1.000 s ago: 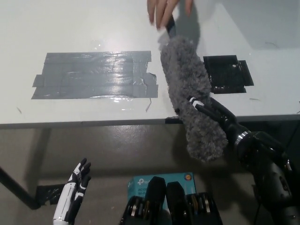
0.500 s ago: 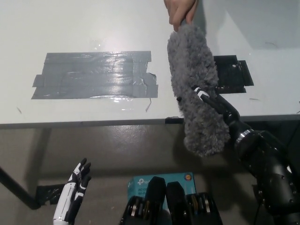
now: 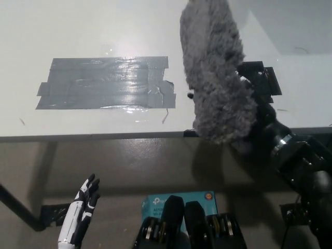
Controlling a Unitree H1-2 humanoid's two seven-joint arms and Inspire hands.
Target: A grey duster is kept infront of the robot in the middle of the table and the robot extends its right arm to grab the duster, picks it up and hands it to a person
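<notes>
The fluffy grey duster (image 3: 215,78) hangs in the air over the table's right front part, and its top runs out of the picture's upper edge. My black right hand (image 3: 258,106) is pressed against the duster's right side, shut on it and mostly hidden behind the fluff. My white left hand (image 3: 79,215) rests low at the lower left, below the table, open with its fingers apart. No person's hand shows now.
On the white table (image 3: 104,31) lie a patch of grey tape (image 3: 106,83) at the left and a black patch (image 3: 262,80) at the right, partly behind the duster. A teal box (image 3: 179,199) lies on the floor below the table's front edge.
The duster and my right hand have risen and moved away from me. The person's hand that took hold of the duster's top has left the picture. My left hand has not moved.
</notes>
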